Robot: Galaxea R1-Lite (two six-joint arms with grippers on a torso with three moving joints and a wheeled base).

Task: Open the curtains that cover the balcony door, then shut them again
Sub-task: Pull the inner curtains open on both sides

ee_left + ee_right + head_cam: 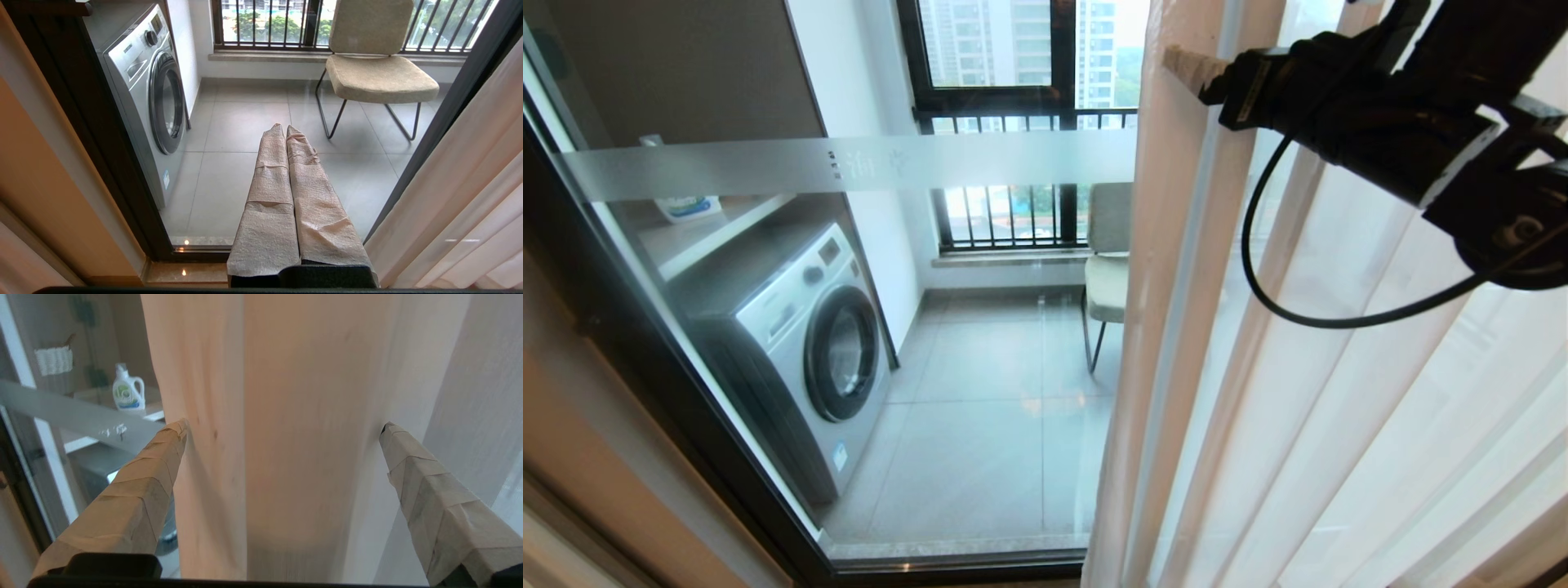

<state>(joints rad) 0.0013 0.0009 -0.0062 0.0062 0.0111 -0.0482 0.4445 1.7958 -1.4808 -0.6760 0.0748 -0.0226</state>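
Left tool (282, 128) of mine hangs low in front of the balcony door (102, 134), its two paper-wrapped fingers (271, 163) pressed flat together with nothing between them. Beyond its tips, through the tall glass panel in its thick black frame, sit a silver front-loading washing machine (143, 90) to one side and a beige cushioned chair on thin black wire legs (378, 69) to the other, both on the grey tiled balcony floor (245, 122).

Right tool (282, 428) is raised high at the edge of the curtains (1176, 327), its tape-wrapped fingers (163, 449) spread as wide as they go. Between them hangs a fold of the thin sheer curtain; both tips sit right at the cloth, but I cannot tell whether they press it. To the left of this tool the glass stands uncovered, crossed by its frosted white band (849, 163), and behind the pane a white detergent bottle (128, 392) stands on a shelf. To its right the rest of the thin sheer white curtain (1380, 425) hangs in long pleats. A black cable (1258, 278) loops down from my right wrist.
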